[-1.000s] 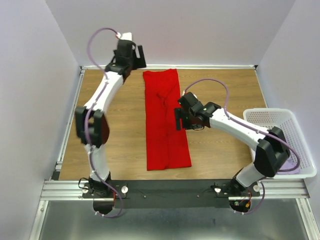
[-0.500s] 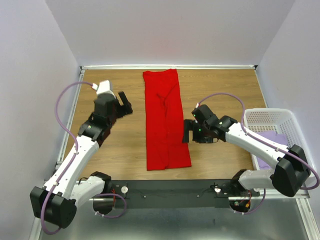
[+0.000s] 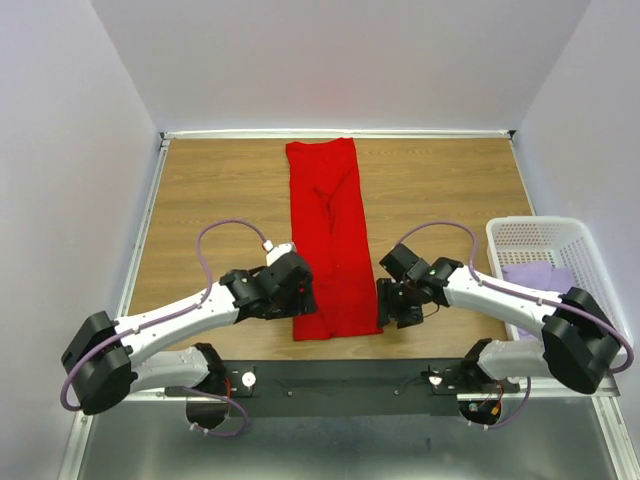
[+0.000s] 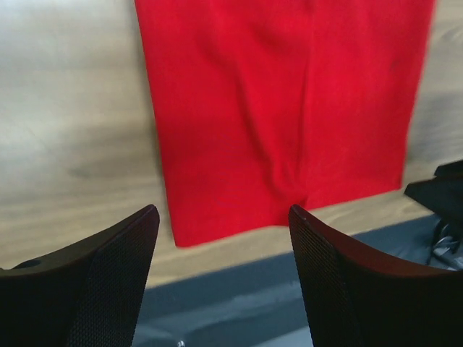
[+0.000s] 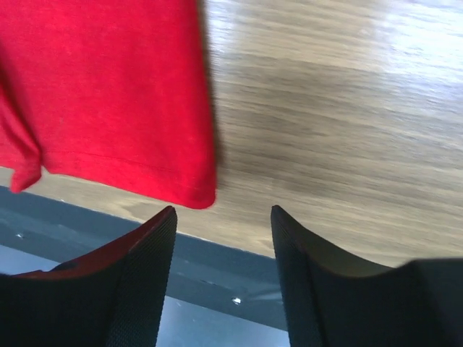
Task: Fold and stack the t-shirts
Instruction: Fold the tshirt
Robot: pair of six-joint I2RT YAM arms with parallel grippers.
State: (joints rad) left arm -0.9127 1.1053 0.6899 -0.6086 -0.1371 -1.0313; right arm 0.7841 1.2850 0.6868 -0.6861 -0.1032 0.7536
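**A:** Largest item?

**B:** Table [image 3: 220, 190], wood-grain. Only the top view shows all of it. Each wrist view gets just a patch of board beside the cloth.

**A:** Next?

**B:** Red t-shirt [image 3: 330, 240], folded into a long narrow strip. It lies flat down the middle of the table, running from the far edge to near the black rail [image 3: 330, 375]. The left wrist view shows the whole near hem with both corners. The right wrist view shows only the near right corner, with the hem stitching plain.

**A:** Then?

**B:** Basket [image 3: 600, 350], white lattice, at the table's right edge. A lilac t-shirt [image 3: 535, 275] lies inside it. Both appear in the top view alone.

**A:** The claws?

**B:** Left claw [image 3: 303, 298] sits low at the strip's near left corner. Whether it touches the cloth cannot be told from above. Its own camera shows the left claw [image 4: 223, 217] released, fingers spread above the hem and nothing between them.

**A:** And the other?

**B:** Right claw [image 3: 388, 305] is just beside the near right corner. In its wrist view the right claw [image 5: 223, 213] is released too. The fingers stand apart and empty, with the cloth corner just ahead of the gap between them.
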